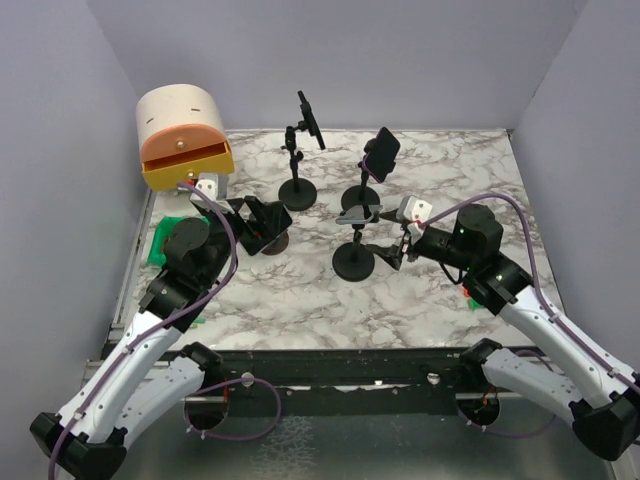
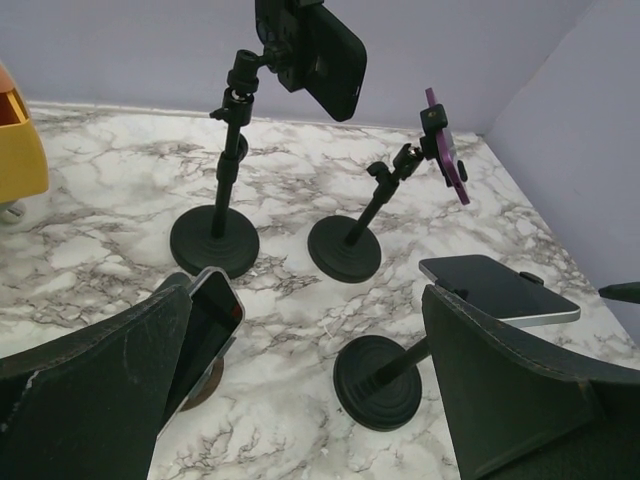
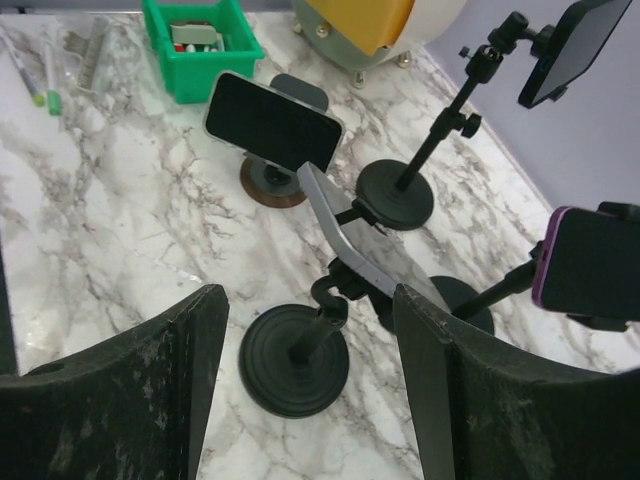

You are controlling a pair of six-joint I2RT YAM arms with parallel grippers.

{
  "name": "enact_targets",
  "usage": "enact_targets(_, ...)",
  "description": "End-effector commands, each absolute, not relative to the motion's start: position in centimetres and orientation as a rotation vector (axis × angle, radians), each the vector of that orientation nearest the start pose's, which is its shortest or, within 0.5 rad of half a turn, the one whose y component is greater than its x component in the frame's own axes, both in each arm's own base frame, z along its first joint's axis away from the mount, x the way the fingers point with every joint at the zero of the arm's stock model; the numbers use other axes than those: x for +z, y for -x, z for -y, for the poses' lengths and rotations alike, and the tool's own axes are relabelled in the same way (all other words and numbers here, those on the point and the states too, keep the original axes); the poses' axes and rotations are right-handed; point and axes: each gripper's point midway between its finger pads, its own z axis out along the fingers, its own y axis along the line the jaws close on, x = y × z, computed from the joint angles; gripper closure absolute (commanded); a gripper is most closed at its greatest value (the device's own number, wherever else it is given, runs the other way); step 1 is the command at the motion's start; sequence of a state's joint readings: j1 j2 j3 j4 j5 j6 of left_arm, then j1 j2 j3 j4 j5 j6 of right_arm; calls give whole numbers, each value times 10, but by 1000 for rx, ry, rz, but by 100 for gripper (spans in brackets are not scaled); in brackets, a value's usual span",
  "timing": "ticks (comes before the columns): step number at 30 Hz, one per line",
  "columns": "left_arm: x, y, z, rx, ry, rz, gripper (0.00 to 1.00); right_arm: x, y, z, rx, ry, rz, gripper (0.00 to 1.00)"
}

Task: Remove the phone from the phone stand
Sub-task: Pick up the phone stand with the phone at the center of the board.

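Note:
Several phones sit on black stands. A silver phone (image 1: 358, 212) lies nearly flat on the near stand (image 1: 353, 262). My right gripper (image 1: 392, 250) is open just right of that stand. In the right wrist view its jaws (image 3: 308, 300) stand wide around the stand's base (image 3: 293, 360), with the phone (image 3: 365, 245) tilted above. My left gripper (image 1: 255, 222) is open beside a black phone (image 2: 205, 330) on a brown-based stand (image 3: 272, 182). That phone lies close against my left finger (image 2: 90, 400); I cannot tell if they touch.
Two taller stands hold a black phone (image 1: 310, 120) and a purple-cased phone (image 1: 382, 152) further back. An orange and cream container (image 1: 183, 135) stands at the back left. A green bin (image 3: 200, 45) with small items is at the left edge.

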State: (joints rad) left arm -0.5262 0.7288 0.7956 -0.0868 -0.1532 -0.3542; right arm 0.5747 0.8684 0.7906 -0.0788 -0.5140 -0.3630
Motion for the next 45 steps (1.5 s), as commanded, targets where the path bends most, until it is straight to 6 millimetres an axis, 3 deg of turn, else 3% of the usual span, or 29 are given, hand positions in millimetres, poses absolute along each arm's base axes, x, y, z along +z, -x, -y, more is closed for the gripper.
enact_targets(1,328,-270,149,-590,-37,-1585,1,310,-249,-235,431,1122,-1229,28)
enact_targets(7,331,-269,150,-597,-39,-1579,1,311,-257,-242,387,1158,-1207,28)
enact_targets(16,336,-265,147,-600,-33,-1557,1,298,-260,-268,402,1261,-1192,37)
enact_targets(31,335,-265,149,-605,-37,-1565,1,282,-278,-274,278,1277,-1230,38)
enact_targets(45,335,-265,150,-609,-39,-1565,1,284,-275,-272,280,1240,-1258,69)
